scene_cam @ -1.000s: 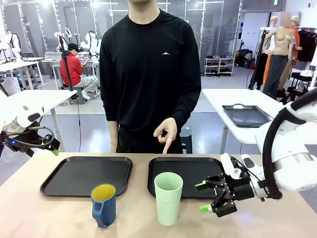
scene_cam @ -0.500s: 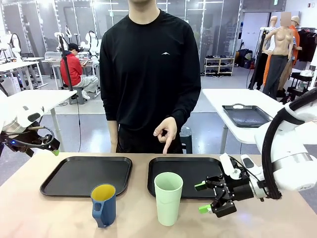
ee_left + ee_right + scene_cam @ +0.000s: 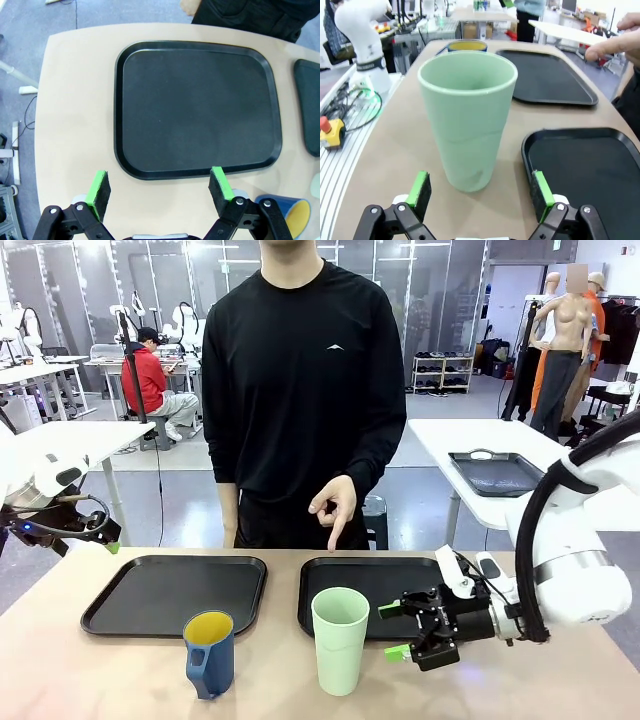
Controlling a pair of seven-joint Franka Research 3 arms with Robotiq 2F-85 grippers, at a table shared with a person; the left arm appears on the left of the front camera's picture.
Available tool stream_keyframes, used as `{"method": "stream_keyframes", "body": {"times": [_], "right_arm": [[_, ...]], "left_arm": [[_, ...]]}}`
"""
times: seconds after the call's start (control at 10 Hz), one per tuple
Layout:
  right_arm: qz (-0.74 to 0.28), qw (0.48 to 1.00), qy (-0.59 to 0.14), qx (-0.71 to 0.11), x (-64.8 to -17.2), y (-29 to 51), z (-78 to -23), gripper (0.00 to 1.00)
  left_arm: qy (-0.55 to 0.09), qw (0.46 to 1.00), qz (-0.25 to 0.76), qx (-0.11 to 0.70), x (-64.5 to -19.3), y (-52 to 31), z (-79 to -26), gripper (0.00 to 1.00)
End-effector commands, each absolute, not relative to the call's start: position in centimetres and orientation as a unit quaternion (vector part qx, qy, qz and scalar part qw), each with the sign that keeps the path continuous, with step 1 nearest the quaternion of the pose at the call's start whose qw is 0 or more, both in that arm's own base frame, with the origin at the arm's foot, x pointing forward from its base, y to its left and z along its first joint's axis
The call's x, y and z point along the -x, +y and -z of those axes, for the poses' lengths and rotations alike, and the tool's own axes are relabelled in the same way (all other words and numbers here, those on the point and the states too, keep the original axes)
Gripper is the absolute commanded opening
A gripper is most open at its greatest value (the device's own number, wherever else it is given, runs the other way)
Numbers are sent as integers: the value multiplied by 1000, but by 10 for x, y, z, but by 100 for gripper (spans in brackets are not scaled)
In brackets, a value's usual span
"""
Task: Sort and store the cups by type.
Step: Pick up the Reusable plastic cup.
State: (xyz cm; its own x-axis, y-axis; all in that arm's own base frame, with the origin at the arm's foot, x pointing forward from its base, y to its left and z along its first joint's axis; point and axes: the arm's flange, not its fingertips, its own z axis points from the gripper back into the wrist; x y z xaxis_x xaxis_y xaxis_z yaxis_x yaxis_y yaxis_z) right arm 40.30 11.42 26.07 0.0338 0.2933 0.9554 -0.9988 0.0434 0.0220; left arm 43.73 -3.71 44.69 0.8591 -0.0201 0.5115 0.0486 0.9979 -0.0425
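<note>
Looking across a tan table (image 3: 100, 680) at two black trays lying side by side along its far half. Finding the left tray (image 3: 150, 592) bare, and the right tray (image 3: 375, 578) bare as well. Finding both cups upright on the tabletop on the robot's side of the trays, outside them and apart from each other. Placing the mint-green tumbler (image 3: 340, 640) just before the right tray's near left corner: tall, handleless, tapering to a narrower base, with a plain matte wall and a thin even rim, the inside the same pale green. Placing the dark blue mug (image 3: 209, 652) before the left tray's near right corner: shorter, yellow inside, its handle turned toward the robot. Seeing the right gripper (image 3: 392, 630) low over the table just right of the tumbler, fingers aimed at it and stopping short of its wall, jaws spread wide and holding nothing; from the right wrist, facing the tumbler straight ahead, one green pad to either side of its base, with the mug's yellow rim showing beyond. Seeing the left gripper (image 3: 160, 186) high over the table's left end, jaws wide and empty, looking down on the left tray, with a slice of the mug at the lower right corner. Noting a person's hand (image 3: 335, 508) past the far edge, index finger pointing down toward the right tray.
</note>
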Motion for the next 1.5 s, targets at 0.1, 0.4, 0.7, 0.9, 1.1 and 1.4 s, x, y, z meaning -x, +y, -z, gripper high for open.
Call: {"method": "stream_keyframes", "body": {"times": [0.1,0.4,0.7,0.9,1.1,1.4], "right_arm": [[-561,540,-431,-456,-412,127,-244,100],[-562,514,-428,-487,-416,141,-237,100],[-563,506,-425,-496,-421,158,-231,100],[-564,497,-425,-504,-424,169,-229,100],[-566,490,-421,-513,-427,180,-225,100],[-568,479,-414,-526,-430,198,-218,100]], "left_arm": [[-265,964,17,29,-437,-36,-447,100],[-265,964,17,29,-437,-36,-447,100],[-265,964,17,29,-437,-36,-447,100],[-265,964,17,29,-437,-36,-447,100],[-265,964,17,29,-437,-36,-447,100],[-265,964,17,29,-437,-36,-447,100]]}}
